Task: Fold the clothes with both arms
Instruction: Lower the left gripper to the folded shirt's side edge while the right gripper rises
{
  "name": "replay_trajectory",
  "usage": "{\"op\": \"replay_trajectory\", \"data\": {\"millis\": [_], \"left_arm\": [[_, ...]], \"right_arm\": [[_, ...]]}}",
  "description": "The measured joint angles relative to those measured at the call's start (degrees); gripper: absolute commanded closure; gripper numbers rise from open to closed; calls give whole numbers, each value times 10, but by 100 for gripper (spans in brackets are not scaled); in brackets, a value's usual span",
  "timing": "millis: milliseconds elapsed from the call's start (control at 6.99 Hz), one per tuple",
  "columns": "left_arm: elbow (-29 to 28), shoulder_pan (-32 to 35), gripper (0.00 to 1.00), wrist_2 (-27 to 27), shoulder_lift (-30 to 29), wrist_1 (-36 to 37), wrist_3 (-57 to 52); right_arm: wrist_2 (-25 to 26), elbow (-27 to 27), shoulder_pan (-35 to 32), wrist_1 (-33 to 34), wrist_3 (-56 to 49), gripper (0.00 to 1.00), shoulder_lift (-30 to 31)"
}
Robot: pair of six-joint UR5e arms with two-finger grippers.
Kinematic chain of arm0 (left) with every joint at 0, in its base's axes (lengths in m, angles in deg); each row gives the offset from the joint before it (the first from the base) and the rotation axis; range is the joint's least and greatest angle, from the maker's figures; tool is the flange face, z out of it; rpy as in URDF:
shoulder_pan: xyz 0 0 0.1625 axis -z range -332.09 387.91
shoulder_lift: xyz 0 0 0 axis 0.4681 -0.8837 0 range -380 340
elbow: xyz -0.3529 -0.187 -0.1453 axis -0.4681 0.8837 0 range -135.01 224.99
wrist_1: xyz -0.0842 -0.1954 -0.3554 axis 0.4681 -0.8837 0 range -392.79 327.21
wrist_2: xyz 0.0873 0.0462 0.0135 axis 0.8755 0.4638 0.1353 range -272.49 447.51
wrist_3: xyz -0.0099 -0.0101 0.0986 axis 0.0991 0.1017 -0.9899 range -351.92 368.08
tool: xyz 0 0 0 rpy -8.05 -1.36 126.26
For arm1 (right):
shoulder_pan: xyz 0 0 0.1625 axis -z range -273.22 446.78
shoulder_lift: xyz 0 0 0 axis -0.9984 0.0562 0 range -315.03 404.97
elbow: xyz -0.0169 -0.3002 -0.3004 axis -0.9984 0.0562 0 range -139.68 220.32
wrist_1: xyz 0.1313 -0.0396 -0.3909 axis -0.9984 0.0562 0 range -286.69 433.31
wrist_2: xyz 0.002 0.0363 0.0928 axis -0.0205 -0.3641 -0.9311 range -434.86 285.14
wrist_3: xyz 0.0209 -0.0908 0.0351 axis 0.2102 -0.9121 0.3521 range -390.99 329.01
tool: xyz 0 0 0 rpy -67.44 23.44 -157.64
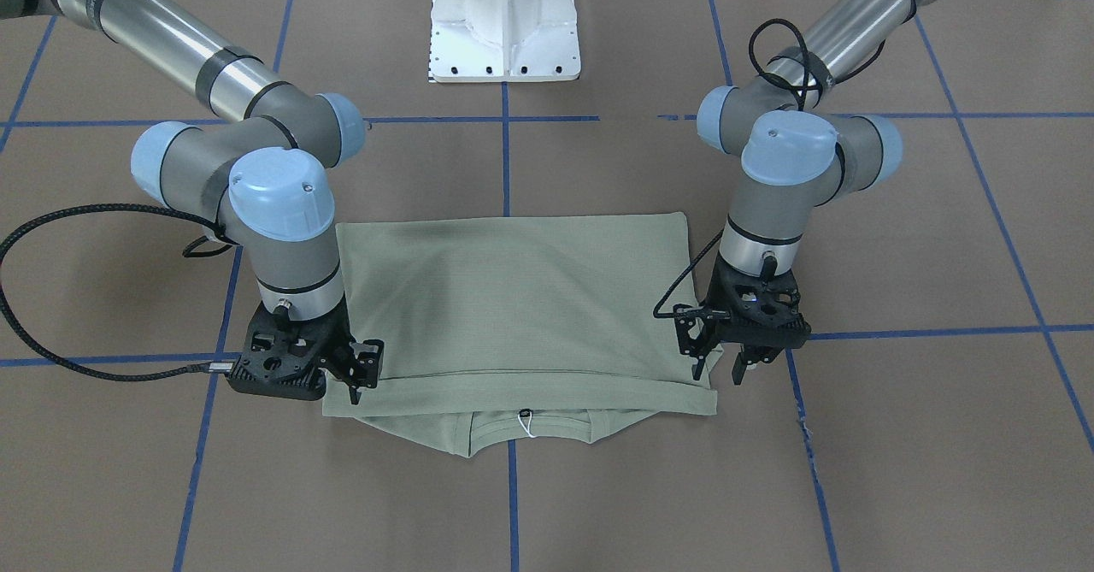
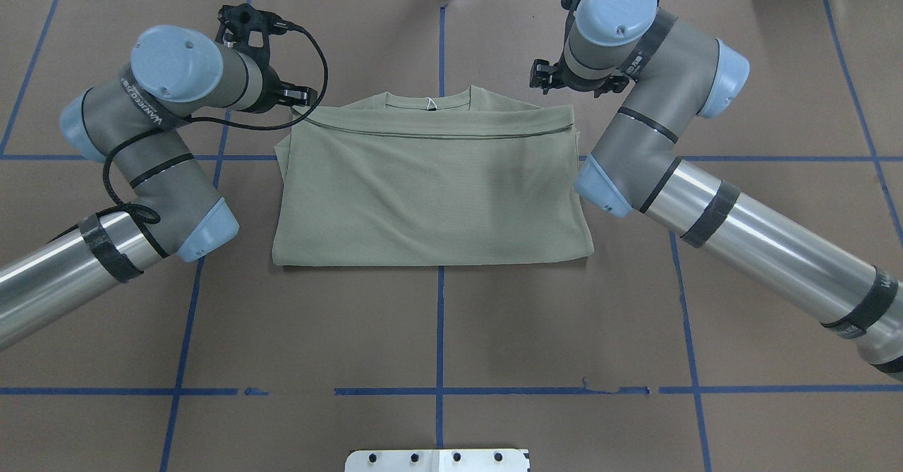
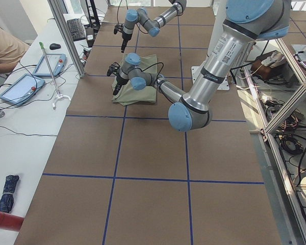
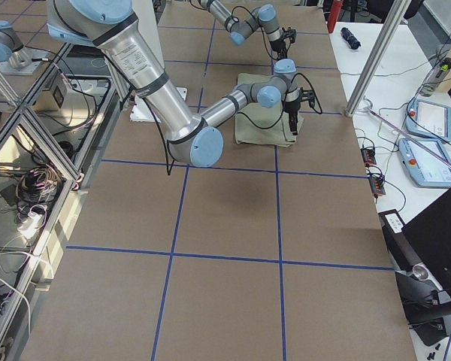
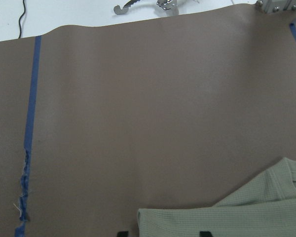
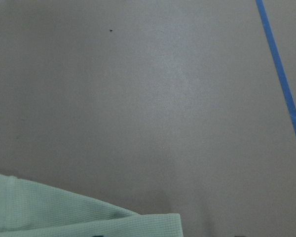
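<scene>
Left gripper (image 1: 722, 367) in the front-facing view: jaws wide apart, pointing down, straddling one corner of the sage-green shirt (image 1: 521, 298) on the side away from the white pedestal (image 1: 506, 20); nothing clamped. Right gripper (image 1: 363, 375) is at the other far corner, jaws look parted too, tips at the folded edge. The shirt lies flat on the brown table (image 1: 897, 469), folded to a rectangle, straight out from the pedestal. Its ribbed neckline (image 1: 530, 439) and white tag loop (image 1: 526, 423) poke out on the side away from the pedestal.

Overhead view: the shirt (image 2: 430, 190) is centred beyond the pedestal (image 2: 437, 460), across a blue tape line (image 2: 439, 331). A folded edge runs across just short of the collar. The left gripper (image 2: 293, 94) and right gripper (image 2: 550, 77) sit at the two shirt corners farthest from the pedestal; the wrists hide most of the fingers.

Left side view: the shirt (image 3: 137, 97) is small, with the near arm's left gripper (image 3: 116, 84) at its edge and the far right gripper (image 3: 123, 43) beyond. A dark rolled-up bundle and a teach pendant (image 3: 18, 87) are at the white bench.

Right side view: the shirt (image 4: 263, 128) has the near right gripper (image 4: 293, 116) at its edge and the far left gripper (image 4: 280, 56) behind; jaw gap unreadable.

Left wrist view: two black fingertips (image 5: 121, 233) are well apart, with the shirt (image 5: 222, 219) corner between them and bare table beyond.

Right wrist view: shirt (image 6: 64, 210) corner and tape line (image 6: 281, 84); fingertips too faint to judge.
</scene>
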Motion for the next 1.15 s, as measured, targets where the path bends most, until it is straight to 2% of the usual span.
{"op": "replay_trajectory", "data": {"millis": [286, 429, 716, 859, 1145], "left_arm": [[109, -29, 0, -28, 90, -6, 30], [146, -59, 8, -31, 132, -24, 73], [160, -125, 29, 1, 194, -105, 167], [156, -145, 39, 18, 204, -125, 200], [145, -160, 74, 32, 208, -136, 226]], "right_arm": [[-18, -14, -7, -2, -21, 0, 9], [-19, -16, -8, -2, -22, 0, 10], [-18, -19, -8, -2, -23, 0, 10], [-17, -20, -8, -2, -24, 0, 10], [-17, -21, -8, -2, -23, 0, 8]]}}
